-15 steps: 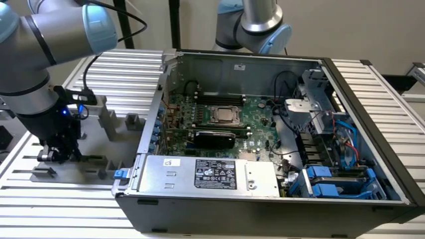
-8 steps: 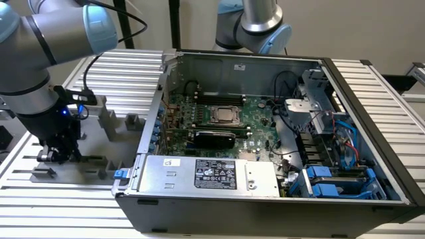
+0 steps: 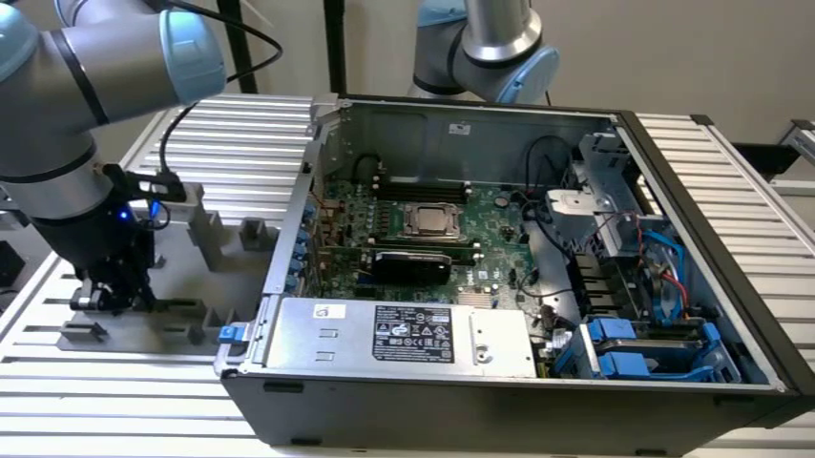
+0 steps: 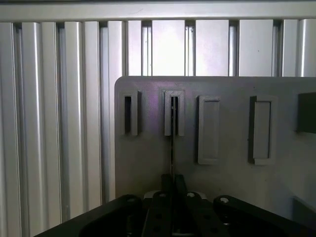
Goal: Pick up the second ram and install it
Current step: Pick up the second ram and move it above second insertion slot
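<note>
The second ram (image 4: 172, 148) appears edge-on in the wrist view as a thin dark strip. Its far end stands in a slotted grey holder (image 4: 174, 129) on the grey fixture plate (image 4: 143, 163). My gripper (image 4: 173, 181) has its two black fingers (image 4: 166, 183) pressed close on either side of the strip's near end, so it is shut on the stick. In the exterior view my gripper (image 3: 113, 296) points down onto the fixture plate (image 3: 191, 286), at the exterior view's left of the open computer case (image 3: 713, 239). There my hand covers the ram.
The motherboard, with its CPU socket (image 3: 433, 221), memory slots (image 3: 421, 188) and a black card (image 3: 410, 260), lies inside the case. A silver power supply (image 3: 407, 334) fills the case's near side. Another robot arm (image 3: 491, 48) stands behind the case. More grey holders (image 4: 209, 129) stand on the plate.
</note>
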### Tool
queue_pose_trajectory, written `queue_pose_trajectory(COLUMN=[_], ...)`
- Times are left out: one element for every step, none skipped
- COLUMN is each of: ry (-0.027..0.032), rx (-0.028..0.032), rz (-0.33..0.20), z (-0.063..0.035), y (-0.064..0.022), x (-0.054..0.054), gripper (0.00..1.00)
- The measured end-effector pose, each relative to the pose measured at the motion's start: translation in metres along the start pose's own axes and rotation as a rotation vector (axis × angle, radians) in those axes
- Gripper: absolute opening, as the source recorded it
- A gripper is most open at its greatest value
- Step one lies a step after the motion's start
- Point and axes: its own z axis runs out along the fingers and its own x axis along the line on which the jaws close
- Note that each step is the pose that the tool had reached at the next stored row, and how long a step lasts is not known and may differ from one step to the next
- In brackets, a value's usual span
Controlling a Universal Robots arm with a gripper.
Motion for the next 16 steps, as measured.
queue_pose_trajectory(ry=[0.0,0.0,-0.0001,0.0,-0.0001,-0.0001,-0.0001,-0.0002,-0.0002,-0.0002,-0.0002,-0.0002,-0.0002,-0.0001,-0.0001,-0.0002], rx=[0.0,0.0001,0.0001,0.0,0.0,-0.0001,-0.0001,-0.0002,-0.0004,-0.0004,-0.0005,-0.0006,-0.0006,-0.0007,-0.0007,-0.0007], rz=[0.0,0.001,0.001,0.002,0.004,0.006,0.008,0.012,0.016,0.019,0.021,0.022,0.023,0.023,0.024,0.024], z=[0.0,-0.0001,-0.0001,-0.0001,-0.0001,-0.0001,-0.0001,-0.0001,-0.0002,-0.0001,-0.0002,-0.0003,-0.0006,-0.001,-0.0015,-0.0024], y=[0.0,0.0,0.0,0.0,0.0,0.0,0.0,0.0,0.0001,0.0,0.0001,0.0,0.0,0.0,0.0001,0.0001], x=[0.0,0.0,0.0,0.0,0.0,0.0,0.0,0.0,0.0,0.0,0.0,0.0,0.0,0.0,0.0,0.0001], gripper=[0.0,0.0,0.0,0.0,0.0,0.0,0.0,0.0,0.0,0.0,0.0,0.0,0.0,0.0,0.0,0.0])
